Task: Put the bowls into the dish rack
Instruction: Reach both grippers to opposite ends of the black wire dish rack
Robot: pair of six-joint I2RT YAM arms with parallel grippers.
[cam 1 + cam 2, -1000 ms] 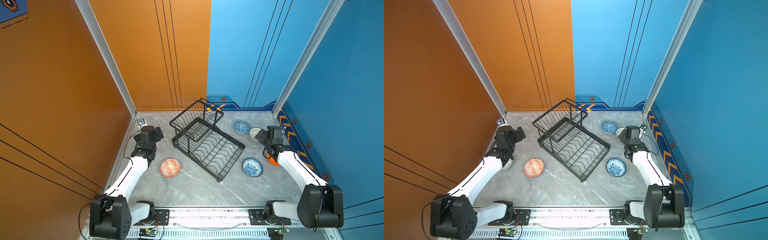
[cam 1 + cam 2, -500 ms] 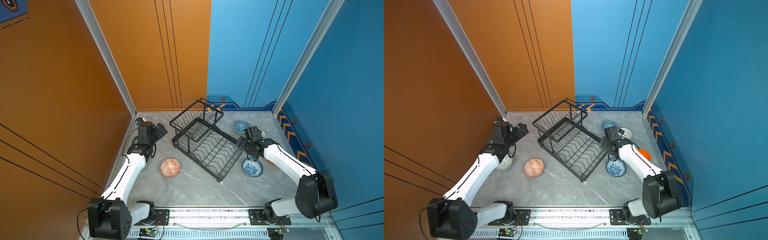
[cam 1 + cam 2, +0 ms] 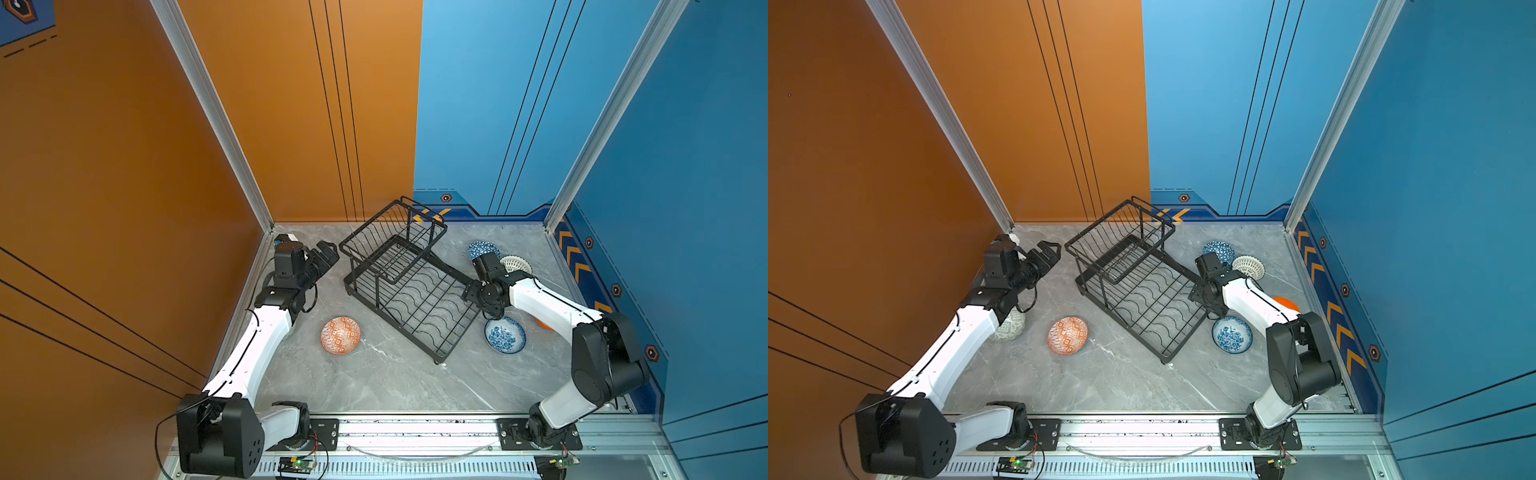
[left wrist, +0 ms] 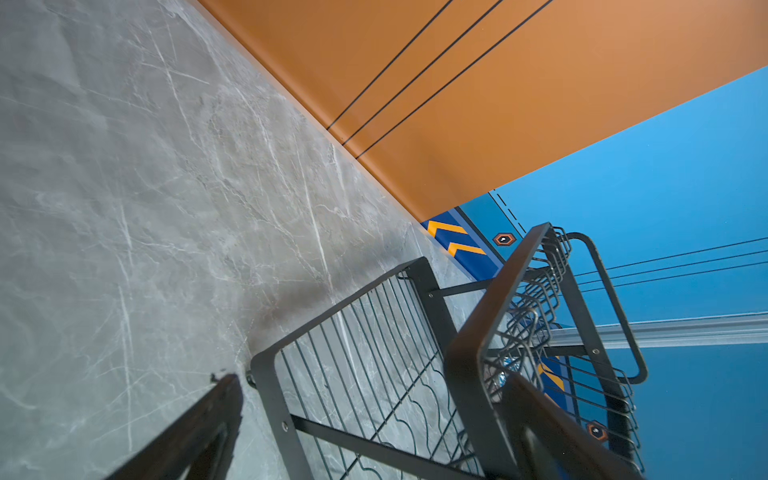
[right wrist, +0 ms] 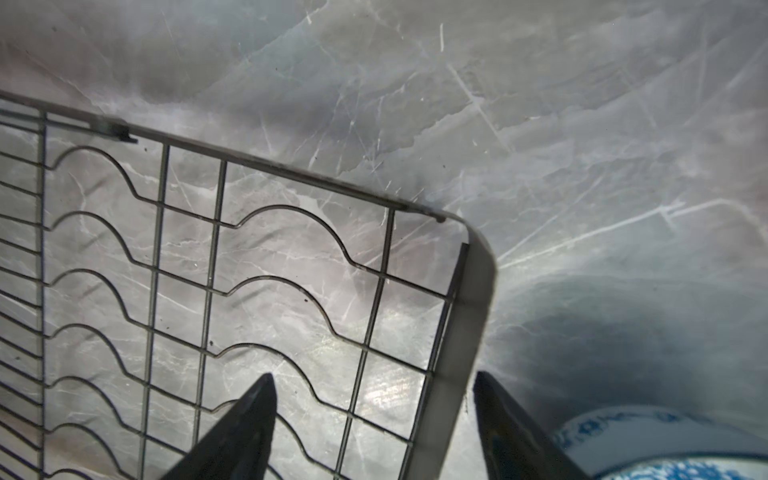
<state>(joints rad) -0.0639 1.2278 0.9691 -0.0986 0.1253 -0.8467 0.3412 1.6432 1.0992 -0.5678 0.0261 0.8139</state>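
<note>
Right hand (image 5: pixel 372 376) now astride rack (image 5: pixel 482 286) rim

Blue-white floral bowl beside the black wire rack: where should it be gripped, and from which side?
The rim, from above: the blue-white floral bowl sits upright, mouth up, so one finger should fit inside the wall, one outside. The side away from the black wire rack looks freest.

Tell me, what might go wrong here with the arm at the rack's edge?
The right fingers straddle the rim of the dish rack; tugging it could shove the rack into the blue floral bowl right beside it. The left fingers sit open at a corner of the raised basket and might snag its wires.
</note>
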